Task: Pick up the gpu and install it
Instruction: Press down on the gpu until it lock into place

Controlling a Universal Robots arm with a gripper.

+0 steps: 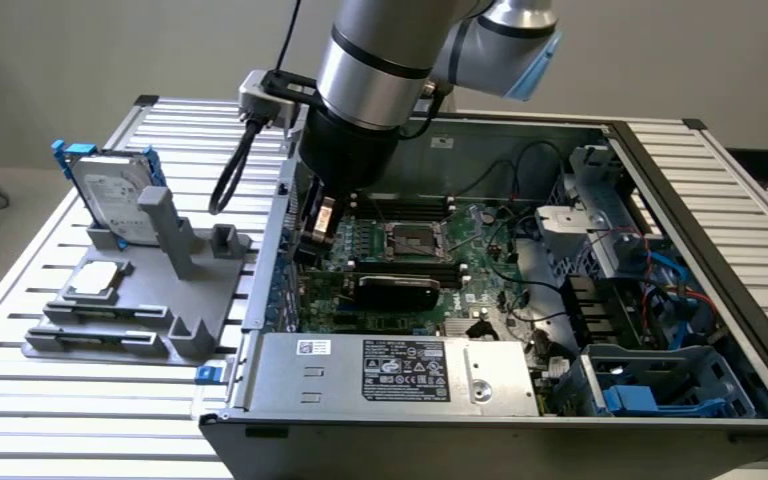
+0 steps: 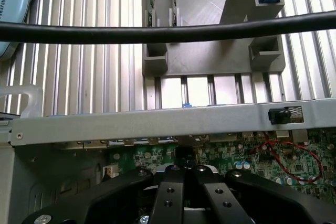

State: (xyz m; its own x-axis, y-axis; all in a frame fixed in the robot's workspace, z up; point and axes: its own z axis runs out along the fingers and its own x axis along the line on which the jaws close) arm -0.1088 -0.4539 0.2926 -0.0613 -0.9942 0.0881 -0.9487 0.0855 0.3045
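Gripper [image 2: 185, 182] of the robot arm [image 1: 371, 60] reached down into the open computer case [image 1: 651, 180], its black fingers [image 2: 168, 198] drawn together at the tips above the green motherboard [image 2: 294, 158]. What, if anything, sat clamped between them could not be told. In the exterior view, the gpu [image 1: 395, 291] lay inside the case with its rounded black cooler shroud facing up, standing on the motherboard just below the processor socket [image 1: 408, 238] and near the lower end of the arm. Beside the case, toward the exterior view's left, a grey fixture [image 1: 131, 300] on the slatted metal table [image 1: 37, 400] held a silver hard drive [image 1: 111, 195] with blue rails upright. A thick black cable [image 2: 168, 31] crossed the wrist view above the case's grey metal edge [image 2: 157, 121]. A power supply [image 1: 398, 370] with a black label filled the near side of the case.
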